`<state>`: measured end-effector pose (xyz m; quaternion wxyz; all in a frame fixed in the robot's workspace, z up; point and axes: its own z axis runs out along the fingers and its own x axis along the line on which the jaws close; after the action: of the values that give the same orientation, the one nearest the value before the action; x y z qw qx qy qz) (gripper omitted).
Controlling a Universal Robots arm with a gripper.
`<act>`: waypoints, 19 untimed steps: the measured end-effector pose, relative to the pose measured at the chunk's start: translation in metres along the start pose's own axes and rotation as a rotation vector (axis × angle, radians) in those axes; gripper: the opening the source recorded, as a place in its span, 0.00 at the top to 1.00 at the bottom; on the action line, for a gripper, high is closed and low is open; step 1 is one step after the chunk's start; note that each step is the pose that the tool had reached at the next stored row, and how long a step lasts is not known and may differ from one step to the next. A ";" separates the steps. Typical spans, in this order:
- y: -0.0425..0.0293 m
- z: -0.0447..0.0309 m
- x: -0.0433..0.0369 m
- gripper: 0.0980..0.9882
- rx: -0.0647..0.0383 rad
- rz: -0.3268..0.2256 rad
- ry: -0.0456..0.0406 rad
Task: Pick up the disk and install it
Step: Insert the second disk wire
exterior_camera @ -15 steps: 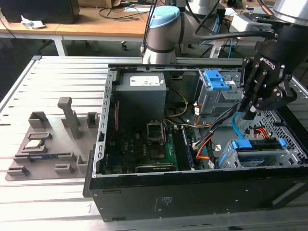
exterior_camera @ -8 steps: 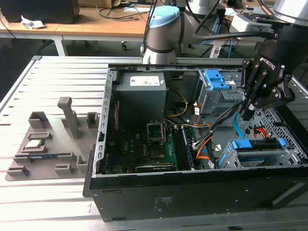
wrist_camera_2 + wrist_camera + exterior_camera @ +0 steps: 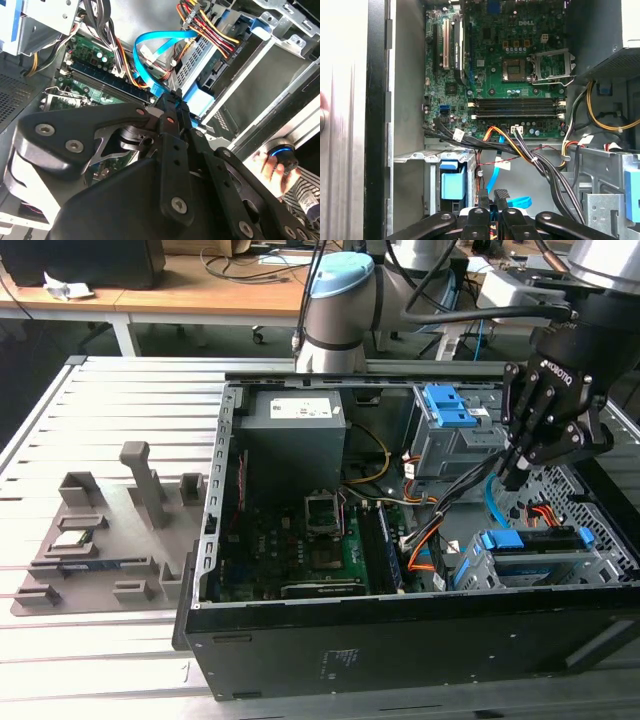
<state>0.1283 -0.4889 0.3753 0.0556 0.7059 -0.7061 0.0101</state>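
Black fingers (image 3: 175, 107) clenched — holding the blue cable; poised above the disk (image 3: 530, 542) seated in its bay.

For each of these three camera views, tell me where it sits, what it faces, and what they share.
Exterior view: off the arm, looking down into the open computer case; the arm and tool show.
First wrist view: on the arm, facing the motherboard; closed fingertips show.
Second wrist view: on the arm, past the tool toward the disk.
Shared: the blue flat cable appears in both wrist views.
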 end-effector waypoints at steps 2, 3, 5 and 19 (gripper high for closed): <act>-0.0001 0.0011 0.0124 0.93 0.000 0.000 0.0003; -0.0003 0.0026 0.0202 0.93 0.000 0.000 -0.0008; -0.0048 0.0066 0.0272 0.93 0.000 0.000 -0.0036; -0.0317 0.0298 0.0250 0.93 -0.002 -0.001 -0.0044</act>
<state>0.1581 -0.5167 0.3460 0.0546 0.7060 -0.7060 0.0080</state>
